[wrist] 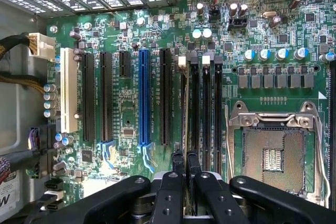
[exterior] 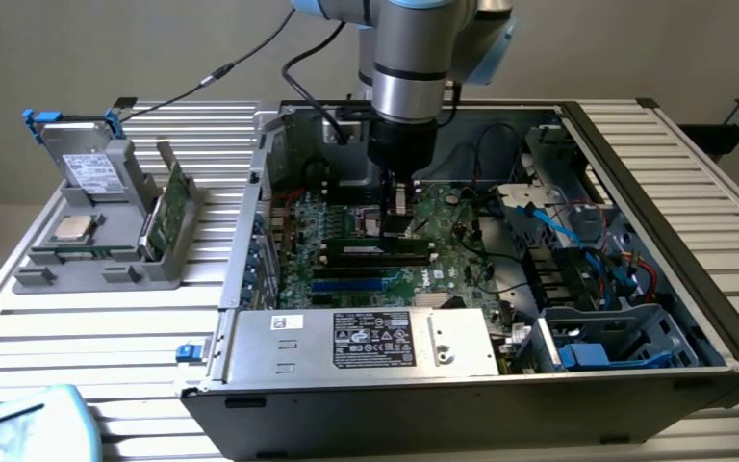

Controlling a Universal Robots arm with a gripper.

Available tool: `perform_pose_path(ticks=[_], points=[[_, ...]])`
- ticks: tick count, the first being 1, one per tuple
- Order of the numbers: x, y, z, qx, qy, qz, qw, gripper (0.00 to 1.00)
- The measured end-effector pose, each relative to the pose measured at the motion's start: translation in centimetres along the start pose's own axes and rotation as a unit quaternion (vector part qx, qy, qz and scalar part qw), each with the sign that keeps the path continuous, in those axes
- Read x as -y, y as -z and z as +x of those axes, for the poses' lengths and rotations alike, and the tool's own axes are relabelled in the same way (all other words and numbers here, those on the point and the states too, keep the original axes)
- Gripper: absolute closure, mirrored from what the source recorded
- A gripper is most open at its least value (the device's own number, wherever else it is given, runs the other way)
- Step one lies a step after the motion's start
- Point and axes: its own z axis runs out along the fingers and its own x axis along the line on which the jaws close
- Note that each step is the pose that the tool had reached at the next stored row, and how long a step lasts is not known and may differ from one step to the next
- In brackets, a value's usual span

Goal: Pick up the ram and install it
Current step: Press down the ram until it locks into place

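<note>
The ram (exterior: 354, 252) is a long thin stick lying along one of the black slots on the motherboard (exterior: 453, 226) inside the open computer case. In the wrist view the ram (wrist: 182, 103) shows edge-on as a thin pale line over the black slot nearest the long expansion slots. My gripper (exterior: 396, 221) reaches straight down onto the stick's middle. Its two black fingers (wrist: 185, 156) stand close together with the stick's top edge between them, shut on it. Whether the stick is pressed fully into the slot cannot be told.
An empty processor socket (wrist: 273, 150) lies beside the memory slots, a blue expansion slot (wrist: 144, 98) on the other side. The power supply (exterior: 357, 342), cables (exterior: 562, 226) and case walls (exterior: 677, 212) hem in the board. A grey holder (exterior: 100, 245) outside carries a drive, a chip and a green card (exterior: 166, 207).
</note>
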Motion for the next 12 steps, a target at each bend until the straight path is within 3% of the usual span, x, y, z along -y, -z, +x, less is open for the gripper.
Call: perform_pose_path(ticks=[5, 12], points=[[0.22, -0.01, 0.14, -0.0001, 0.001, -0.0051, 1.0, 0.86], [0.54, 0.0, 0.17, -0.0001, 0.001, -0.0057, 1.0, 0.86]])
